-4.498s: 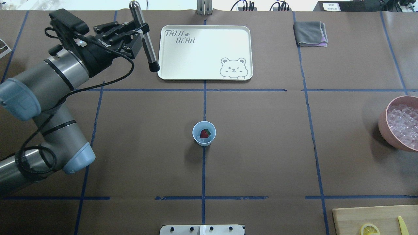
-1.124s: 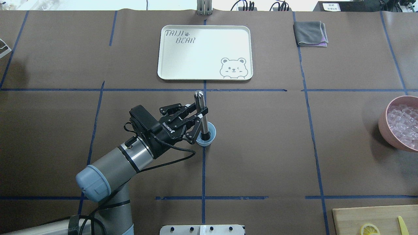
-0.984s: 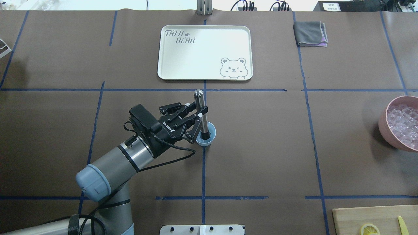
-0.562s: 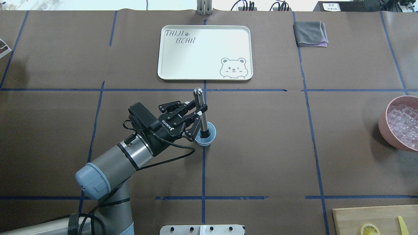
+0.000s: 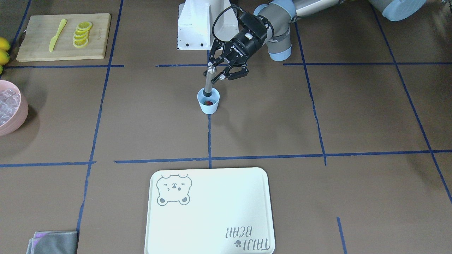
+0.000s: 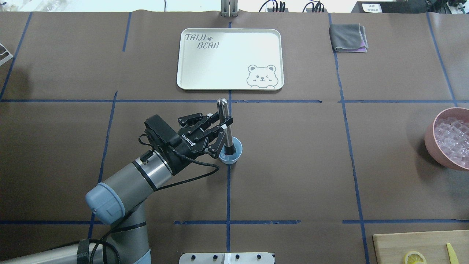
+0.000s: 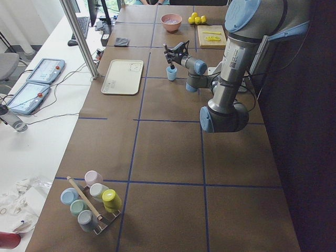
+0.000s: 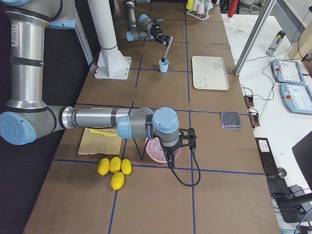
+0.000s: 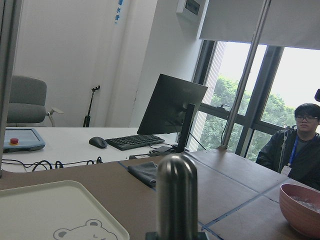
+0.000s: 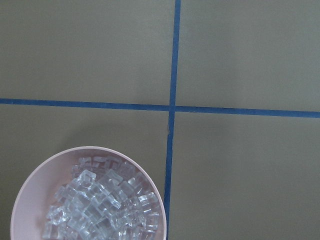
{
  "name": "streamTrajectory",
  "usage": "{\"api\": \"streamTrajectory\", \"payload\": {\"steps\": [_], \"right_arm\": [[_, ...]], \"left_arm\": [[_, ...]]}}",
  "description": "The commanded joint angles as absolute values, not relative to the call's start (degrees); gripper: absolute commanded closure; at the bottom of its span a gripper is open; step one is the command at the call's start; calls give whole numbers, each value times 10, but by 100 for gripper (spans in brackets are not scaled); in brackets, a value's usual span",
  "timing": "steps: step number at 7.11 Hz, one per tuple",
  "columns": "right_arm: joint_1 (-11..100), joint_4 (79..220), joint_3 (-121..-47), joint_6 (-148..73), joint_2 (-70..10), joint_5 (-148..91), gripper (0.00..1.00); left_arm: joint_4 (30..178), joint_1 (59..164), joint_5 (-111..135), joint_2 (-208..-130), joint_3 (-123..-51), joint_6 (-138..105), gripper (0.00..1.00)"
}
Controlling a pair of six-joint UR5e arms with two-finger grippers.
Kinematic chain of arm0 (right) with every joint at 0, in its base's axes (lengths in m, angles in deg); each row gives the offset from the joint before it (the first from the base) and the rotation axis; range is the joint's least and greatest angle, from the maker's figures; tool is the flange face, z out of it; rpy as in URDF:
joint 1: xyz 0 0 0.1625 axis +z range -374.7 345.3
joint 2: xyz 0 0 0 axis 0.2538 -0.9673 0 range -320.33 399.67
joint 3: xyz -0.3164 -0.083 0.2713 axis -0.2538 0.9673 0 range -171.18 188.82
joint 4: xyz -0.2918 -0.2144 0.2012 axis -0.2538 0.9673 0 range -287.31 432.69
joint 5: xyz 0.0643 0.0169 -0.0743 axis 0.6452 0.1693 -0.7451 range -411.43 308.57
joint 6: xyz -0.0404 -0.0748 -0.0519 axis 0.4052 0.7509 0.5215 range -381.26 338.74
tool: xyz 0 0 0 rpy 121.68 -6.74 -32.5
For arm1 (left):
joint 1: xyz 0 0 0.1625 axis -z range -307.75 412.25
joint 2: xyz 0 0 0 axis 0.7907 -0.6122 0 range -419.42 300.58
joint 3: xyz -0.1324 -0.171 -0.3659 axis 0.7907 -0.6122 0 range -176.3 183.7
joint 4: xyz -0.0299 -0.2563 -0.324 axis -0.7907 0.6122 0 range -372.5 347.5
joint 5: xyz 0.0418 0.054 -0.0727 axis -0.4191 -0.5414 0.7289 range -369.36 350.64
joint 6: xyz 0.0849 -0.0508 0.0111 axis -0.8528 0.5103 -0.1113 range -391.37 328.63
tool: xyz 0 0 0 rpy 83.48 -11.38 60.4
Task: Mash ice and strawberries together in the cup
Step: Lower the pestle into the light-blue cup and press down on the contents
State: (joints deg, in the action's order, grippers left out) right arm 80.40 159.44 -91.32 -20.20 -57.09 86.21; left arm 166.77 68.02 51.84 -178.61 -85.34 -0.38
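Since 4.5 s ago, left arm has travelled from beside the tray to the cup; over the last second its pose is nearly unchanged.

Left gripper [image 6: 224,126]: clenched on the upper shaft of a steel muddler [image 6: 228,141], held near upright with a slight tilt. The black head sits inside the pale blue cup [image 6: 238,149].

Cup: upright on the tabletop [image 6: 293,165], at the centre tape line, unheld. The strawberry [image 5: 209,103] lies in its bottom beside the muddler head. Ice in the cup cannot be made out.

Right gripper [image 8: 187,138]: hangs over the pink bowl [image 6: 430,143] of ice cubes [image 10: 100,200], well apart from the cup; its state cannot be told.

Handling assessment: the cup looks light and thin-walled and is likely to tip or skid under any sideways push, so force should go straight down. The berry should crush readily; ice is hard and slick and may squirt from under the head. The smooth shaft may slide through the pads, so the mid-to-upper hold seems sound.
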Motion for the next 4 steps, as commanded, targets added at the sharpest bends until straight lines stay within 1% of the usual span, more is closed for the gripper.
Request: {"api": "streamTrajectory", "payload": {"steps": [1, 4], "right_arm": [[804, 1594, -913, -202, -571, 860, 1], [804, 1594, -913, -202, -571, 860, 1]], "left_arm": [[1669, 679, 518, -1789, -840, -1, 100], [1669, 677, 518, -1794, -826, 1, 100]]}}
